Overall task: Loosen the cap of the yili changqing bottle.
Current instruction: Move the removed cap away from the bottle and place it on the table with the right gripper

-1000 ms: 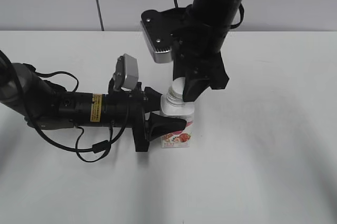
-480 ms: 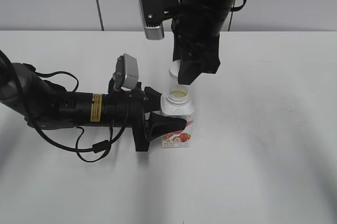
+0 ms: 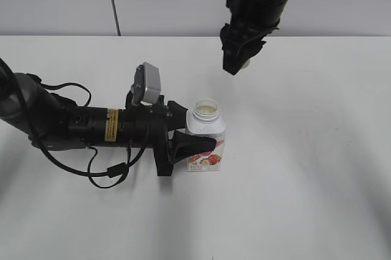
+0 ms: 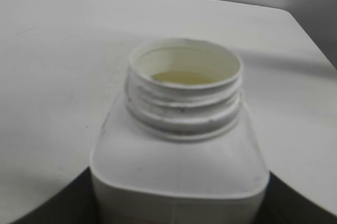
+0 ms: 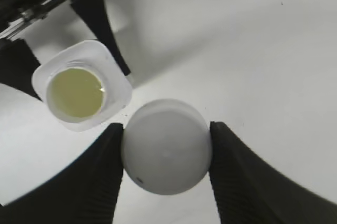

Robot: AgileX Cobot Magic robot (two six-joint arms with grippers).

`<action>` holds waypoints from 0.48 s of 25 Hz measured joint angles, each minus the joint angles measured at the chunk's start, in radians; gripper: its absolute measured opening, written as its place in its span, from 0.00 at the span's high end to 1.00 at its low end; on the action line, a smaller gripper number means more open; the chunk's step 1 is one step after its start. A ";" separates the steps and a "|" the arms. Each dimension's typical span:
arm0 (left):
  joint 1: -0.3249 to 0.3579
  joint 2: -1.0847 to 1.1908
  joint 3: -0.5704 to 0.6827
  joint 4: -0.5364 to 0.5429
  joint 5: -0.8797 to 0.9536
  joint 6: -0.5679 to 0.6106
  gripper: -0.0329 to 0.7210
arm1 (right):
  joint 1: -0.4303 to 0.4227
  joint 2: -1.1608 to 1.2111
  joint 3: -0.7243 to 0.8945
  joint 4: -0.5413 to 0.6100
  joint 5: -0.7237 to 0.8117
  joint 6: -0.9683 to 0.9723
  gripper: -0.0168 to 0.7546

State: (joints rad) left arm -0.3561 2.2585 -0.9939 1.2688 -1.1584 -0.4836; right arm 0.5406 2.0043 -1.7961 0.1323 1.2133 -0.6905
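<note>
Exterior view: the bottle [image 3: 206, 138] stands upright on the white table [image 3: 317, 168] just right of the frame's centre, its neck open and pale yellowish liquid visible inside. The left gripper [image 3: 183, 135] reaches in from the left and clamps the bottle's body between its dark fingers. Near the top of the frame, right of centre, the right gripper [image 3: 237, 65] hangs well above the table and apart from the bottle, with the cap [image 3: 245, 63] barely showing at its tip. In the right wrist view that cap [image 5: 166, 153] sits pinched between two ribbed black fingers [image 5: 100, 174], with the open bottle [image 5: 81, 92] at the upper left.
</note>
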 joint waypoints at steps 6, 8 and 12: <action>0.001 0.000 0.000 0.001 0.000 0.000 0.45 | -0.141 0.000 0.000 -0.001 0.001 0.298 0.47; 0.002 0.000 0.000 0.001 0.001 0.000 0.45 | -0.191 0.000 0.001 0.004 -0.001 0.367 0.47; 0.002 0.000 0.000 0.002 0.001 0.000 0.45 | -0.287 -0.005 0.060 0.061 -0.072 0.422 0.47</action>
State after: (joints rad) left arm -0.3542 2.2585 -0.9939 1.2706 -1.1576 -0.4836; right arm 0.2537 1.9993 -1.7365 0.1928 1.1412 -0.2687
